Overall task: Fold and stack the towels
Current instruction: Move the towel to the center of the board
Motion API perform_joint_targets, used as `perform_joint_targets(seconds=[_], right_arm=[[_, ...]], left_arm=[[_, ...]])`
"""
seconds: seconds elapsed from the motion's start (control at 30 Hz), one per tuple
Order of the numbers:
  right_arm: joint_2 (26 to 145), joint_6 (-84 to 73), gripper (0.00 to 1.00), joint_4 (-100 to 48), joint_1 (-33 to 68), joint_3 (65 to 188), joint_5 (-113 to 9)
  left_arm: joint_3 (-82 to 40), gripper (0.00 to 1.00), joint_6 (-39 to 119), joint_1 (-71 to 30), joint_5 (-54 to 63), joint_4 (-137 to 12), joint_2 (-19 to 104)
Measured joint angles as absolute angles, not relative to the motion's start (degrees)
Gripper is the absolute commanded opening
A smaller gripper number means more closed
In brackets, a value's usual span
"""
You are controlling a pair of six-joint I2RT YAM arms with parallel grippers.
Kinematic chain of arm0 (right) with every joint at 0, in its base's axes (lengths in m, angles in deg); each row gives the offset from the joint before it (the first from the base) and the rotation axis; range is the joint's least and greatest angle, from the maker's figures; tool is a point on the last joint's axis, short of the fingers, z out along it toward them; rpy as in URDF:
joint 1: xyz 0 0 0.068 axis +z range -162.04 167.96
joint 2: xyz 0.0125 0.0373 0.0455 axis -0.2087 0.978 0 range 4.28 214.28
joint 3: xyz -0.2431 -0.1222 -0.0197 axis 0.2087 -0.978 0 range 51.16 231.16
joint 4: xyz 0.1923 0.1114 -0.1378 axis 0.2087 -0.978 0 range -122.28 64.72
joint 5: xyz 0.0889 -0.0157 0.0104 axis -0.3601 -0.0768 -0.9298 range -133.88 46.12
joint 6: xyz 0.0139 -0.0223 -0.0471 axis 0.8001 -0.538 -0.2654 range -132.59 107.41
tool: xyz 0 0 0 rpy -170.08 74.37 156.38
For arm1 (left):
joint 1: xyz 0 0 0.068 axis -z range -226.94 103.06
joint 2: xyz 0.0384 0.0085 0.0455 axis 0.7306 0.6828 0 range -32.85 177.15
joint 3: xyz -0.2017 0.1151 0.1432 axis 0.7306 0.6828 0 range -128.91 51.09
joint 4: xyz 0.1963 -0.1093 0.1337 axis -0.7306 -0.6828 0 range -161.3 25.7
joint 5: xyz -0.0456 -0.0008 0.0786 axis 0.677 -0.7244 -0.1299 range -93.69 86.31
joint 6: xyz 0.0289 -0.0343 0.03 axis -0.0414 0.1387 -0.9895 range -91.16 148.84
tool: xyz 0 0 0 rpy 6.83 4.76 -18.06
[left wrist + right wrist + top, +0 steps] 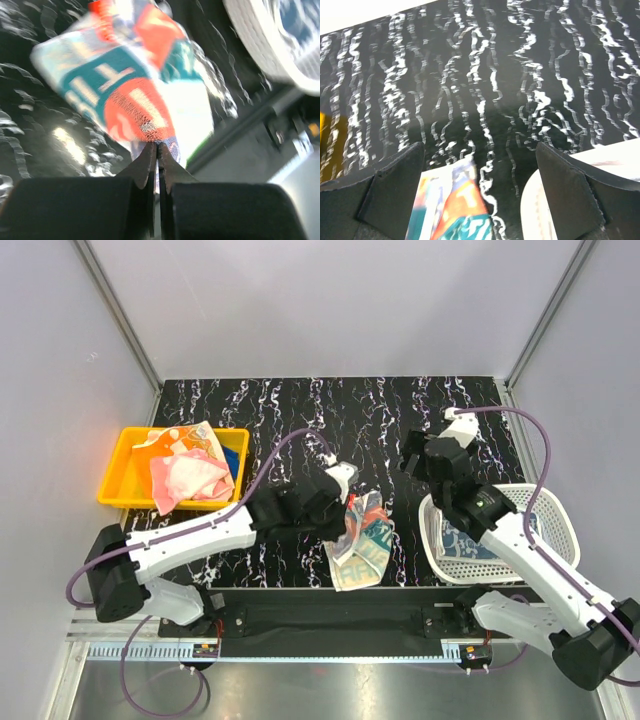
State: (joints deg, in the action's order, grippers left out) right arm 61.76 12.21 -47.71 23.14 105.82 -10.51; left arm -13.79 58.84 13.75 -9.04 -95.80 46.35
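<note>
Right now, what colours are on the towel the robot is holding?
The towel is orange-red, teal and white, printed; left wrist view shows it best.

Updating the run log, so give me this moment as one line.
left gripper: shut on printed towel | right gripper: open, empty | yellow tray: pink towel inside

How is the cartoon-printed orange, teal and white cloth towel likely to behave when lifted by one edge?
Probably floppy: pinched by the shut left gripper, the cartoon-printed towel droops in crumpled folds. Likely light, since a fingertip pinch seems to carry it.
</note>
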Motion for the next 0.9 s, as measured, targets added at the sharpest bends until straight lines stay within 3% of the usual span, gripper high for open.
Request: perform_joint_targets(seconds=[0.33,0.63,0.73,0.8,0.9], right_arm=[[71.81,11.05,1.00,-47.43,19.22,106.04,-22.93],[80.49,12.54,1.00,-44.09,19.88,103.15,-36.13],[80.18,13.28,0.91,-42.27,21.36,100.40,-38.33],[79.50,13.54,0.74,-41.42,22.15,98.78,-39.86],[77.84,14.42,0.63,-40.92,23.35,96.75,-41.50]], left_arm=[[-0.24,0.00,60.48,22.32,3.33,-80.09,44.08],[13.31,0.00,66.97,25.09,3.99,-73.01,42.72],[13.24,0.00,69.40,25.20,1.32,-73.71,42.72],[13.20,0.00,71.06,24.79,-1.19,-74.84,42.72],[13.29,0.00,74.20,22.29,-4.86,-77.60,42.57]])
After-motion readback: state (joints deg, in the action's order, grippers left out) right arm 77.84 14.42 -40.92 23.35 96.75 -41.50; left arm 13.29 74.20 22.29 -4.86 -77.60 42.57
